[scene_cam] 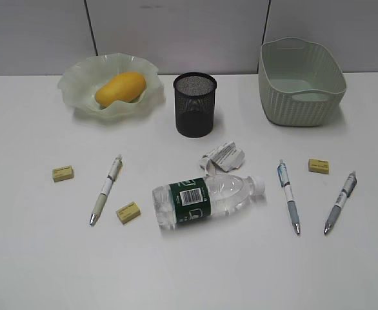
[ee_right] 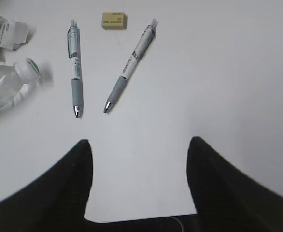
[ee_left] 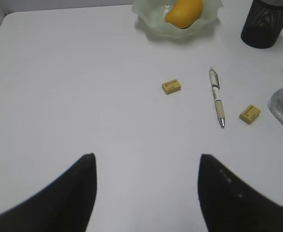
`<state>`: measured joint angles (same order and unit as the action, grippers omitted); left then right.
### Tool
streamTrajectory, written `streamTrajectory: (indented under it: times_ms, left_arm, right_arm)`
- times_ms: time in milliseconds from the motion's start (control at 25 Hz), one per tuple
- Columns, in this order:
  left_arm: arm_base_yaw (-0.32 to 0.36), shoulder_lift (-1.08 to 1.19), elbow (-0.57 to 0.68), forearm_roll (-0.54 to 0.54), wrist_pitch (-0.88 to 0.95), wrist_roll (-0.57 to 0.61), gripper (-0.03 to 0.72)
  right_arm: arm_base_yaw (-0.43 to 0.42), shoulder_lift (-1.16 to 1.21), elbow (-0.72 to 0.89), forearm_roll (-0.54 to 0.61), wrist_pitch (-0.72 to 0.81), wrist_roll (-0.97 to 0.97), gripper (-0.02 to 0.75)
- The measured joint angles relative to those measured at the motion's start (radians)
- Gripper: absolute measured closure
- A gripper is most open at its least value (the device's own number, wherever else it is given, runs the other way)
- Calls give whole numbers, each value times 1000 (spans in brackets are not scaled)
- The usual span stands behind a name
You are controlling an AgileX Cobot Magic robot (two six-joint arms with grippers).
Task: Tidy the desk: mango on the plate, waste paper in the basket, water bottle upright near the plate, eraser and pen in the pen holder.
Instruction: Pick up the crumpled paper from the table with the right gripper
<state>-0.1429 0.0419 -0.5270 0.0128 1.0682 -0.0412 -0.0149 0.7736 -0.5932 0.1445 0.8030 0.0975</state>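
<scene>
On the plain white desk (scene_cam: pixel 34 258), the smooth yellow-orange mango (scene_cam: pixel 120 88) already lies in the pale green wavy-rimmed translucent plate (scene_cam: pixel 79 81) near the far left corner, the black wire-mesh pen holder (scene_cam: pixel 195 104) stands at mid far edge, and the pale green woven-pattern basket (scene_cam: pixel 300 81) sits toward the far right corner. The clear plastic water bottle (scene_cam: pixel 205 199) with its dark green label lies on its side mid-desk, touching the crumpled white waste paper (scene_cam: pixel 222 156), with three yellow erasers and three pens scattered to either side. Both the left gripper (ee_left: pixel 146 188) and the right gripper (ee_right: pixel 139 179) hang above bare desk near the front edge, fingers spread wide and holding nothing.

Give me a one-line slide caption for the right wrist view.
Open right pincer hovers over the desk before two pens, an eraser and the toppled water bottle.
</scene>
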Motion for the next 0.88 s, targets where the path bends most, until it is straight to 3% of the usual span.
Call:
streamTrajectory:
  times_ms: [520, 880]
  left_arm:
    - [0, 0, 0, 0, 0, 0, 188]
    - [0, 0, 0, 0, 0, 0, 188]
  right_arm:
    - [8, 416, -252, 136, 26, -49, 249]
    - [277, 670, -448, 137, -21, 54, 249]
